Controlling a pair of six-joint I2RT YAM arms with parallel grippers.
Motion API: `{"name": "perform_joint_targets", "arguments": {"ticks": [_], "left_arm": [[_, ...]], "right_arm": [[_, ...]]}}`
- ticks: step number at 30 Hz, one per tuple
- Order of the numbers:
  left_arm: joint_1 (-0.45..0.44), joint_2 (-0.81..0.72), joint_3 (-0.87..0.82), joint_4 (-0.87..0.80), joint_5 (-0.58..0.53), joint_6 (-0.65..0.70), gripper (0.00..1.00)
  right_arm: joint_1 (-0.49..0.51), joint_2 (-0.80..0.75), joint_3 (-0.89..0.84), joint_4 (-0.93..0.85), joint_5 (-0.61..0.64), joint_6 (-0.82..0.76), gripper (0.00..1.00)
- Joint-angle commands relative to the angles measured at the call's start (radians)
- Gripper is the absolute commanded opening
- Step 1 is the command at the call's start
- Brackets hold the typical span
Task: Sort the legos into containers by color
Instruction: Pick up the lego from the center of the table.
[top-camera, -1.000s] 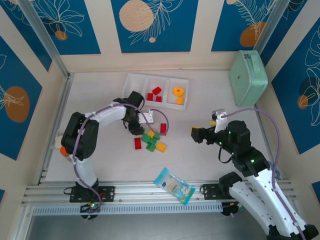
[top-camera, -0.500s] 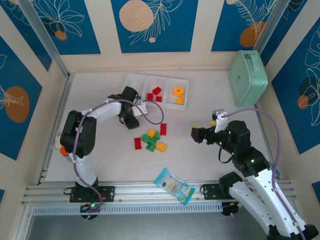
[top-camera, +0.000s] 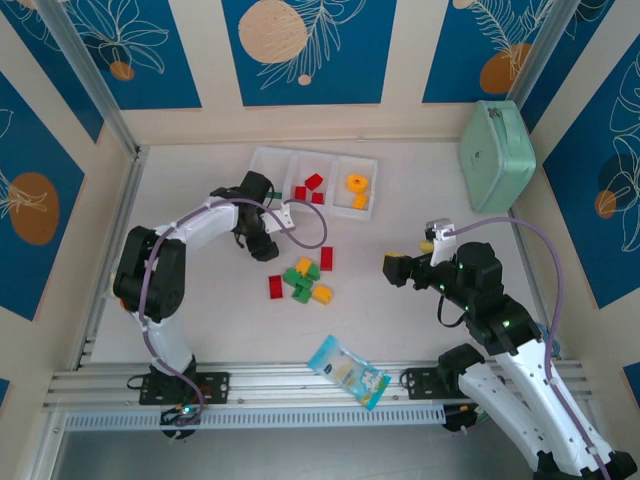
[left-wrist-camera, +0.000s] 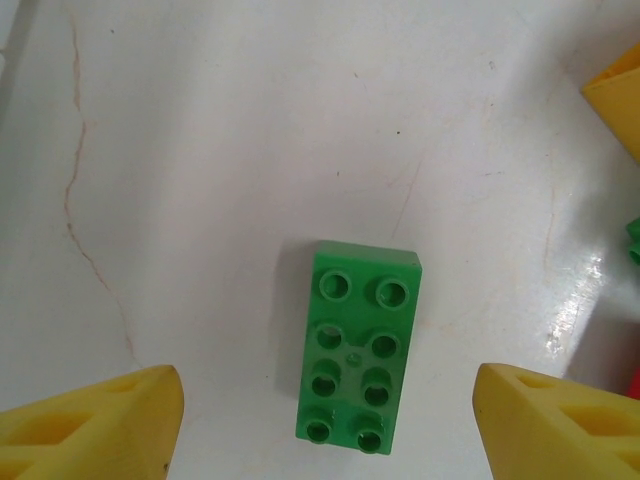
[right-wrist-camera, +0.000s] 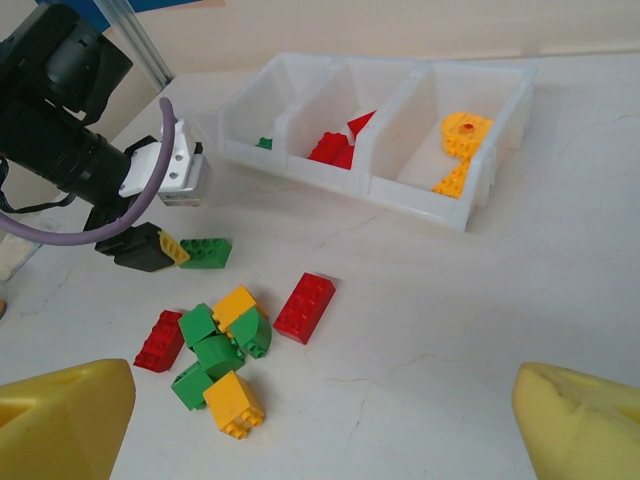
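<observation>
White tabletop carries a green lego, studs up, long axis running twelve to six o'clock, untouched between the released left gripper; right gripper gapes empty.

You won't find any legible text, brand or no. here. The flat blue-and-white plastic snack packet carries some print, but it's too small & blurred for you to read.
</observation>
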Motion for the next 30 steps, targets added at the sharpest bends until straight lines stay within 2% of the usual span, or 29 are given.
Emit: {"name": "perform_joint_targets", "arguments": {"ticks": [1, 13, 15, 18, 22, 30], "left_arm": [[0.008, 0.032, -0.003, -0.035, 0.011, 0.027, 0.76], [0.008, 0.125, 0.048, 0.001, -0.011, 0.008, 0.78], [0.008, 0.154, 0.071, -0.023, -0.022, 0.006, 0.74], [0.007, 0.176, 0.086, -0.057, 0.019, 0.005, 0.66], [0.008, 0.198, 0.1, -0.085, 0.037, -0.003, 0.51], [0.008, 0.206, 0.082, -0.061, 0.065, -0.059, 0.48]], "right_arm": [[-0.006, -0.01, -0.007, -0.012, -0.015, 0.012, 0.97], [-0.008, -0.01, -0.008, -0.011, -0.012, 0.012, 0.98], [-0.008, -0.009, -0.008, -0.014, -0.012, 0.012, 0.98], [-0.01, -0.009, -0.008, -0.015, -0.007, 0.016, 0.98], [-0.015, -0.009, -0.009, -0.011, -0.007, 0.018, 0.98], [-0.038, -0.008, -0.011, -0.008, -0.008, 0.033, 1.0]]}}
